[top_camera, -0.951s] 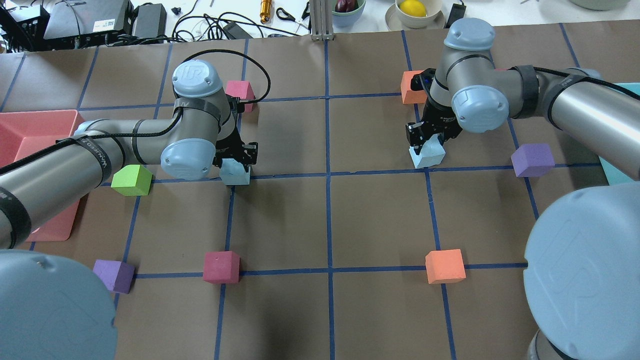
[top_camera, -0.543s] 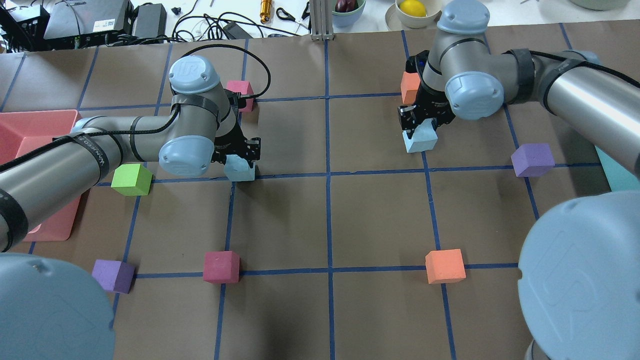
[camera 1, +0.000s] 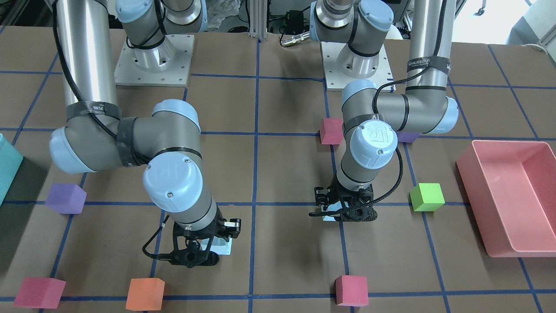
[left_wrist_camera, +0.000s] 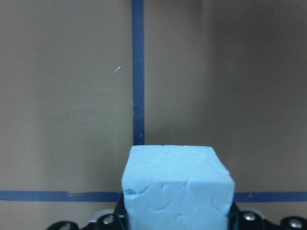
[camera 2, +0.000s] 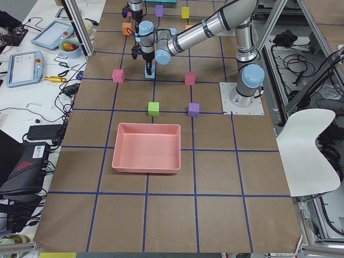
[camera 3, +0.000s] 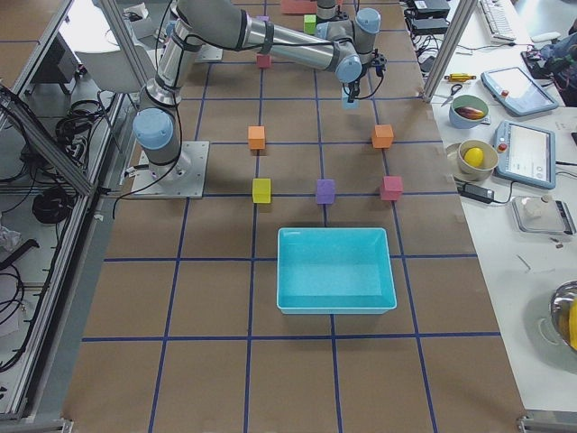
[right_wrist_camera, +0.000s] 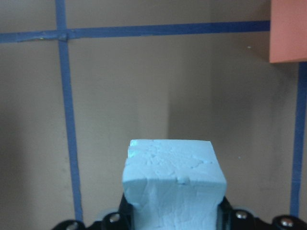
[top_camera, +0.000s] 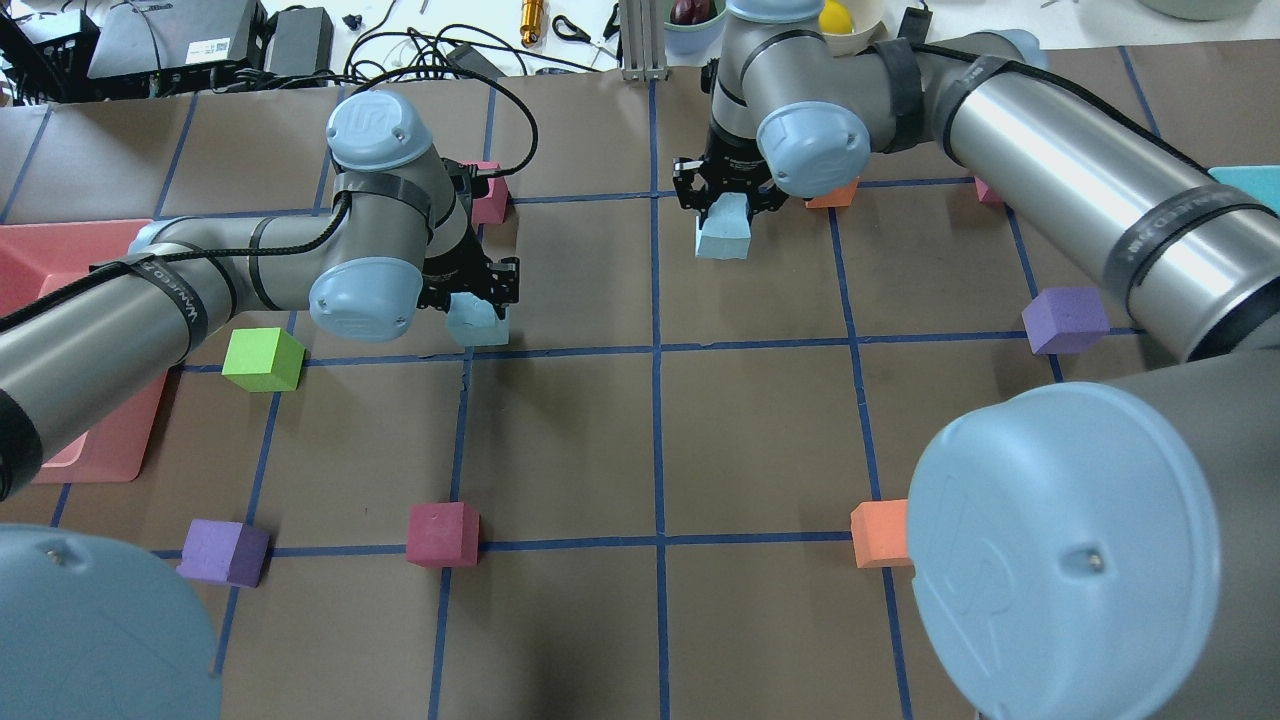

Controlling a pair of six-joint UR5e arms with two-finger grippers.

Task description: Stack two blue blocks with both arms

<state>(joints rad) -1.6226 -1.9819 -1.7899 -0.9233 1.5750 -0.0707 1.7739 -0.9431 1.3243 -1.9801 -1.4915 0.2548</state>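
Blue block (top_camera: 478, 326) pinched in left pincer (top_camera: 480, 306); second blue block (top_camera: 723, 238) pinched in right pincer (top_camera: 728, 208), both over tabletop (top_camera: 760, 440)

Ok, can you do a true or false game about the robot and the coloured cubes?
1. The left gripper holds a blue block. True.
2. The right gripper holds nothing. False: it holds the other blue block.
3. The two blue blocks are stacked. False: they are apart, one in each gripper.
4. The green cube lies inside the pink tray. False: it sits outside, beside the tray.
5. An orange cube sits close to the right gripper. True.
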